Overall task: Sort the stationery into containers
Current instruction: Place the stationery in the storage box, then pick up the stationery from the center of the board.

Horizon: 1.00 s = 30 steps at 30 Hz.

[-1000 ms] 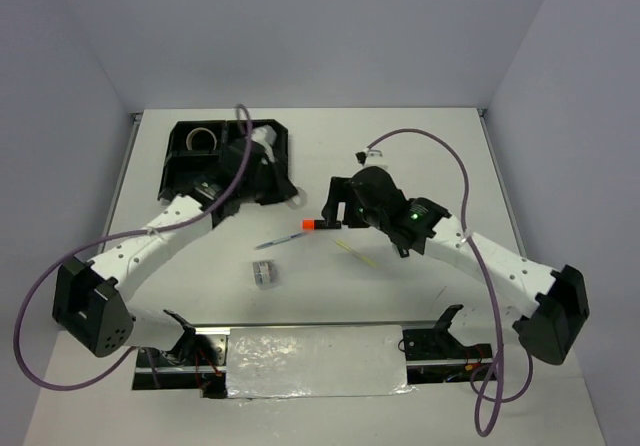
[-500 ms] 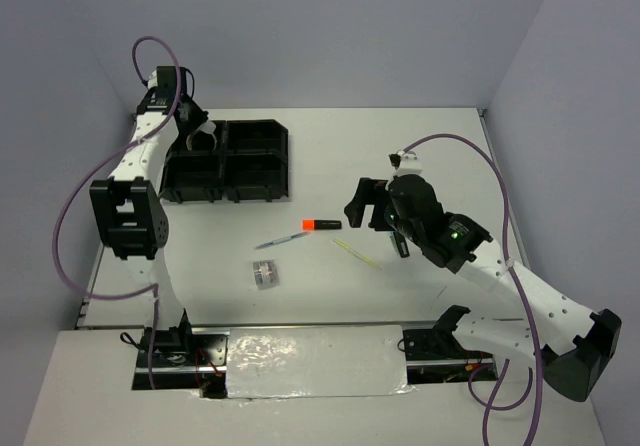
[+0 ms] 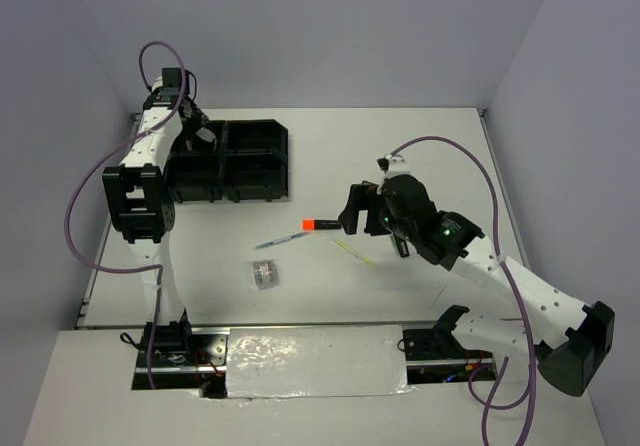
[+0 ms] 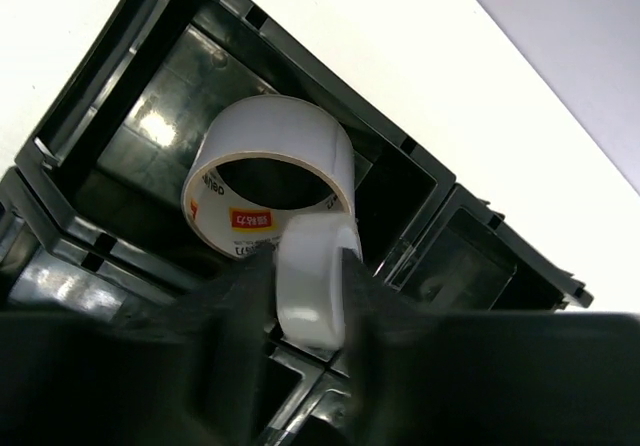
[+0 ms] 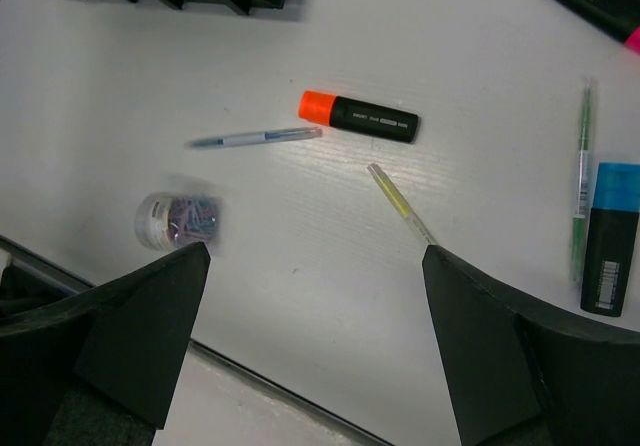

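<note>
Starting at the right gripper [image 5: 315,249], we see its jaws spread wide and empty, hanging well above the table [image 5: 300,296]. Just ahead of it lies the orange marker [image 5: 358,116], with its orange cap to the left in the wrist view and its black barrel to the right. Its long axis runs nearly along the line between our two fingers, so we judge the wrist must turn roughly a quarter turn before closing across the barrel. The thin blue pen [image 5: 255,138] lies just beyond the cap end and the yellow-green stick [image 5: 400,204] lies nearer us, both apart from the marker. The right arm is plainly the nearer one. The left gripper [image 4: 315,311] is well away over the black tray [image 4: 325,96], set narrow with the small tape roll [image 4: 318,266] between its fingers, above the compartment holding the larger tape roll [image 4: 270,171].
</note>
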Motion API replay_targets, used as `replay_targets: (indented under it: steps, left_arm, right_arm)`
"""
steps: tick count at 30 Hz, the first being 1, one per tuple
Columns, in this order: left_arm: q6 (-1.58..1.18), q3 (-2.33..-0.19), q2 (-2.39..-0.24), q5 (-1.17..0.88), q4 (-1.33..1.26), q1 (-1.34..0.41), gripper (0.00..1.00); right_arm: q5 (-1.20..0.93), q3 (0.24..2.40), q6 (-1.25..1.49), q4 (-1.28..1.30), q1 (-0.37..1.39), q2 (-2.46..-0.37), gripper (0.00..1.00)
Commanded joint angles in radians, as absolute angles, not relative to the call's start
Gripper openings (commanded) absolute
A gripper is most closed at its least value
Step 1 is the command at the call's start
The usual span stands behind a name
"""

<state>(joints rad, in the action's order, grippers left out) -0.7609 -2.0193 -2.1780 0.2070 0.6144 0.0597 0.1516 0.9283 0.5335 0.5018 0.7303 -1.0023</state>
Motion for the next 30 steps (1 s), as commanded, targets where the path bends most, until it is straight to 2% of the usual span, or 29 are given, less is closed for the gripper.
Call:
replay_targets:
  steps: [1, 2, 4, 7, 8, 14, 17, 18, 19, 24, 26, 30]
  left_arm:
    - [-0.755, -2.013, -2.167, 0.23, 0.601, 0.067, 0.48]
    - [-0.759, -2.011, -2.171, 0.23, 0.61, 0.072, 0.62]
    - [-0.747, -2.008, -2.178, 0.221, 0.609, 0.075, 0.7]
    - [-0.749, -2.022, -2.18, 0.218, 0.627, 0.083, 0.88]
    - [-0.75, -2.025, -2.174, 0.213, 0.637, 0.084, 0.91]
    - [-0.684, -1.993, -1.961, 0.184, 0.635, 0.045, 0.98]
    - [-0.651, -1.939, -1.787, 0.242, 0.679, -0.023, 0.99]
    - [-0.643, -1.901, -1.728, 0.258, 0.68, -0.038, 0.99]
    - [-0.635, -1.787, -1.662, 0.268, 0.661, -0.064, 0.99]
    - [-0.591, -1.354, -1.24, 0.218, 0.6, -0.094, 0.99]
    - [-0.546, -1.275, -1.105, 0.212, 0.618, -0.094, 0.99]
    - [-0.454, -1.172, -0.977, 0.216, 0.69, -0.087, 0.99]
  right_arm:
    - [0.132, 0.943, 0.517, 0.456, 0.733, -1.011, 0.95]
    - [0.133, 0.948, 0.515, 0.459, 0.732, -1.012, 0.95]
    - [0.137, 0.963, 0.512, 0.471, 0.733, -1.019, 0.96]
    - [0.138, 0.98, 0.505, 0.479, 0.733, -1.023, 0.96]
    - [0.138, 0.982, 0.505, 0.48, 0.733, -1.023, 0.96]
    - [0.083, 0.986, 0.46, 0.437, 0.733, -1.074, 0.96]
    - [0.052, 1.047, 0.425, 0.448, 0.77, -1.211, 0.96]
    - [0.101, 1.078, 0.423, 0.469, 0.794, -1.262, 0.96]
    - [0.132, 1.145, 0.422, 0.485, 0.851, -1.363, 0.96]
    - [0.236, 1.304, 0.485, 0.512, 1.006, -1.587, 0.96]
    - [0.294, 1.386, 0.541, 0.546, 1.075, -1.681, 0.98]
    - [0.368, 1.503, 0.604, 0.614, 1.149, -1.822, 0.99]
